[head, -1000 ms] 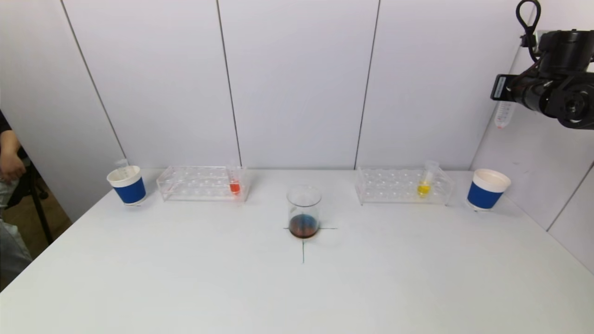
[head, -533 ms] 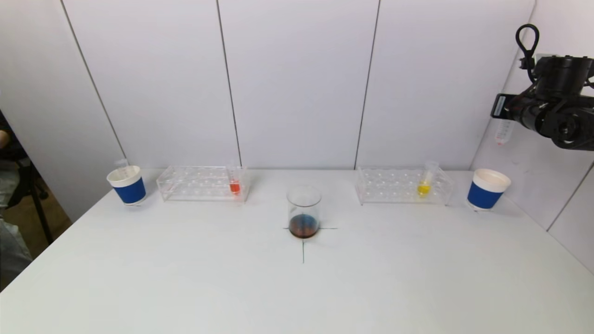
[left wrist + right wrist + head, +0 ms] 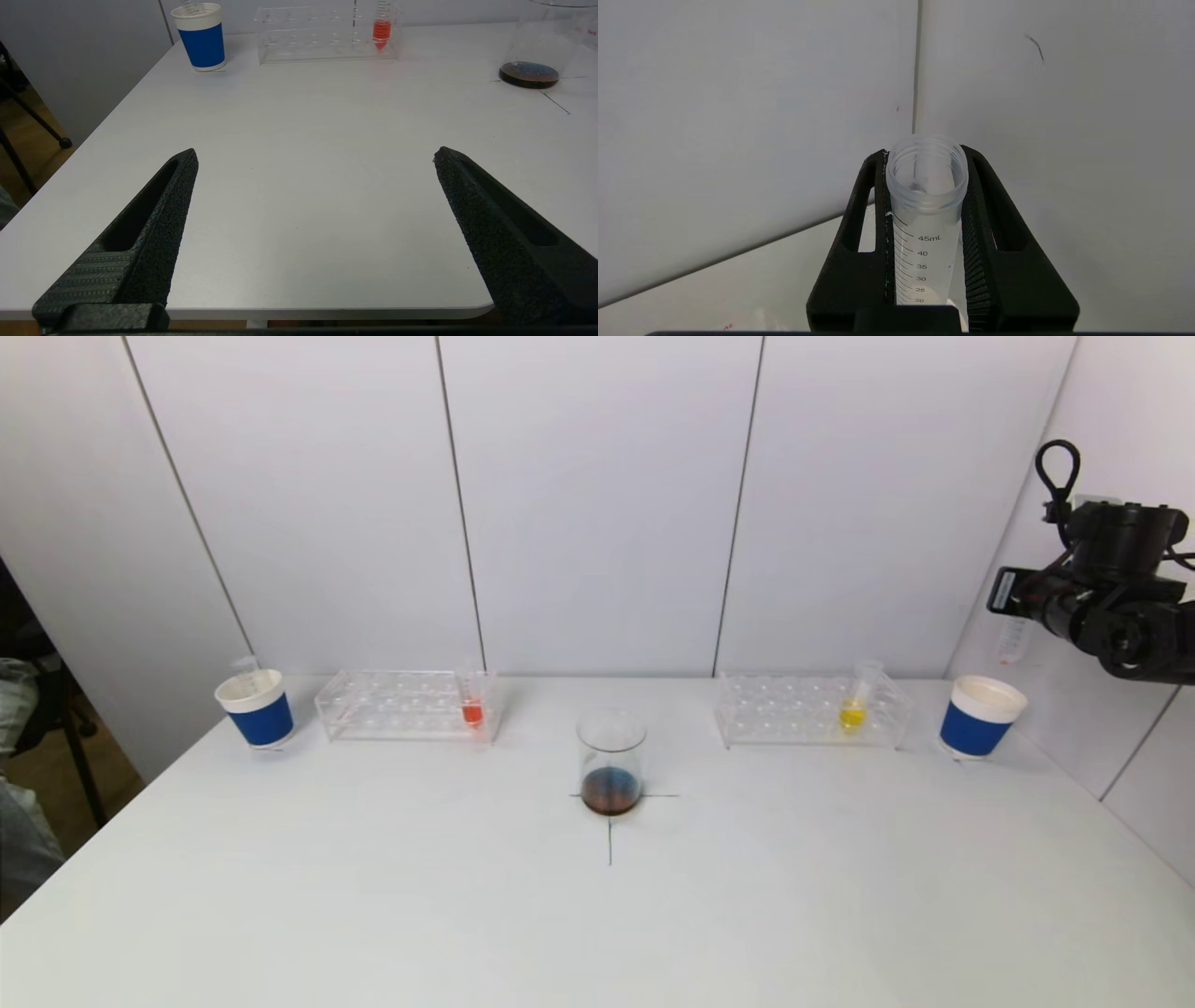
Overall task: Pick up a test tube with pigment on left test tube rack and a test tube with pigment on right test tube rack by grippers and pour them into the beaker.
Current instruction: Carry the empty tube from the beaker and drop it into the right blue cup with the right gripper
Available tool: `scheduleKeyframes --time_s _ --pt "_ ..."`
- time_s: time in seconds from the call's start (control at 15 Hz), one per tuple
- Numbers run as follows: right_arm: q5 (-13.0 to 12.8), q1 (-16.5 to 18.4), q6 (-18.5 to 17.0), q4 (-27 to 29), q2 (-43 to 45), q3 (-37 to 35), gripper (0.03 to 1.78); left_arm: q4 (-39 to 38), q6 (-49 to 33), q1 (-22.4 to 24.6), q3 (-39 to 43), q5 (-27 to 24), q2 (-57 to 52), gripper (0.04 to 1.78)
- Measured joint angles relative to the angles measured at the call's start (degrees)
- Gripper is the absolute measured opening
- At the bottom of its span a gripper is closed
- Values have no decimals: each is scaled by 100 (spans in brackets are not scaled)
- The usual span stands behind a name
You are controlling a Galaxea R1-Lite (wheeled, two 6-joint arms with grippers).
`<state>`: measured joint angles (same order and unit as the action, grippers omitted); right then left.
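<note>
Above the table's (image 3: 840,896) far right corner, the right pincer (image 3: 924,186) clamps an empty tube (image 3: 927,219).

Back wall (image 3: 597,504): pale grey-white panels, split by thin dark vertical seams.
Right wall (image 3: 1102,709): same panels, meets the back wall at the far right corner; a small dark scuff (image 3: 1035,45) shows on it.
Left wall (image 3: 84,569): same panels, ends at a gap on the near left.
Table (image 3: 597,915): white, matt, fills the near field; a thin black cross (image 3: 611,845) is drawn at its middle.
Floor (image 3: 56,784): brown, seen past the left edge.
Stand leg (image 3: 79,756): black, at far left.
Light: even, soft shadows.
</note>
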<state>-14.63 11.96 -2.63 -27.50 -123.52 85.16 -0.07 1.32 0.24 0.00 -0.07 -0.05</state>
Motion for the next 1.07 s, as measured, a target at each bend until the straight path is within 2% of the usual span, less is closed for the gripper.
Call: scheduleKeyframes --time_s 0.87,1.07 --pt "94 101 -210 -74 -512 -151 47 0 -2 0 0 -4 0 176" --pt "99 96 -202 -297 -532 -385 47 0 0 0 0 -2 0 176"
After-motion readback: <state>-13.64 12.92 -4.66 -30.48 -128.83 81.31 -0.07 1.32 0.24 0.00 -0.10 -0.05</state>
